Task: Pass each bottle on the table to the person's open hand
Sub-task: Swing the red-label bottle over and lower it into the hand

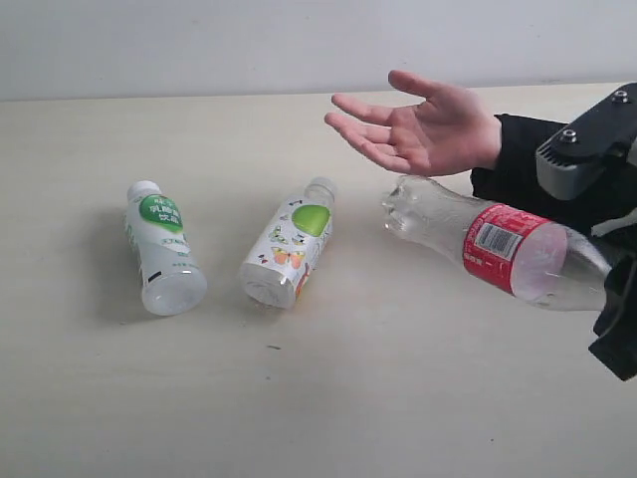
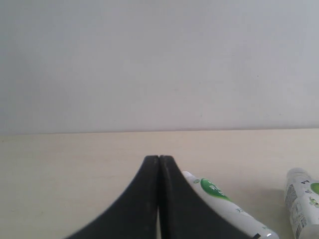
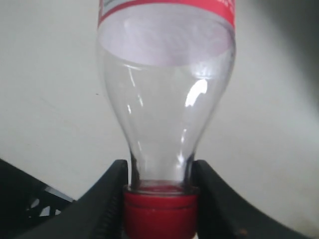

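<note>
**Handover of the clear bottle: delivery stage**

1. Left fingers (image 2: 144, 199): pressed together, empty, well above the bench (image 1: 348, 408) and out of the exterior view.
2. White-capped bottle with green round label (image 1: 164, 261): lying on its side on the bench, untouched.
3. White-capped bottle with fruit-printed label (image 1: 289, 249): lying on its side just right of item 2, apart from it, untouched.
4. Person's open hand (image 1: 423, 124): palm up, fingers spread, above the far right of the bench.
5. Clear bottle with red label (image 1: 493, 244): tilted, base end just under the palm; contact cannot be told.
6. Right fingers (image 3: 107, 194): clamped on that bottle's neck above the red cap (image 3: 159, 214).

Assessment: one bottle is being presented and two wait on the bench. The next move probably calls for a short advance into the palm, then parting the fingers once the hand closes.
</note>
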You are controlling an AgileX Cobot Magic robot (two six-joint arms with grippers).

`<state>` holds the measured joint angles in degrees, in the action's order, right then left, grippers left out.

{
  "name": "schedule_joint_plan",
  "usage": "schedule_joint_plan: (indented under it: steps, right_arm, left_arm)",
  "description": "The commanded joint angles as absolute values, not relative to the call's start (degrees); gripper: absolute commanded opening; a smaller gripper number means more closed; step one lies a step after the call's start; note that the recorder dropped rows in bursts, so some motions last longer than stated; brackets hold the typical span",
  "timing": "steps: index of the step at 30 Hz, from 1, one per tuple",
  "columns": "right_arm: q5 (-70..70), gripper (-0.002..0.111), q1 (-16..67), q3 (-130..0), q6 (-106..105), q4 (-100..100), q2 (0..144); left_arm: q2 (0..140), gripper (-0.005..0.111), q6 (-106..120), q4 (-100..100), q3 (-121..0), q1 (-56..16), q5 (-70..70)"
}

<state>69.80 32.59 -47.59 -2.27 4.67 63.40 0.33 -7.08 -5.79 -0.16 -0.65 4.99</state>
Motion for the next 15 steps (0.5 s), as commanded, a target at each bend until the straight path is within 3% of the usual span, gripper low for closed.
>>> schedule_joint_plan:
  steps: [1, 10, 15]
  right_arm:
    - [69.96, 0.000, 32.65, -47.82, -4.78, 1.21, 58.54]
    - [69.96, 0.000, 32.65, -47.82, -2.86, 4.83, 52.14]
    - [57.34, 0.000, 32.65, -47.82, 1.81, 6.38, 53.22]
  left_arm:
    - [0.00, 0.000, -7.05, -5.43, 0.00, -0.47, 4.58]
    - [0.00, 0.000, -7.05, -5.43, 0.00, -0.47, 4.58]
    - [0.00, 0.000, -7.05, -5.43, 0.00, -0.47, 4.58]
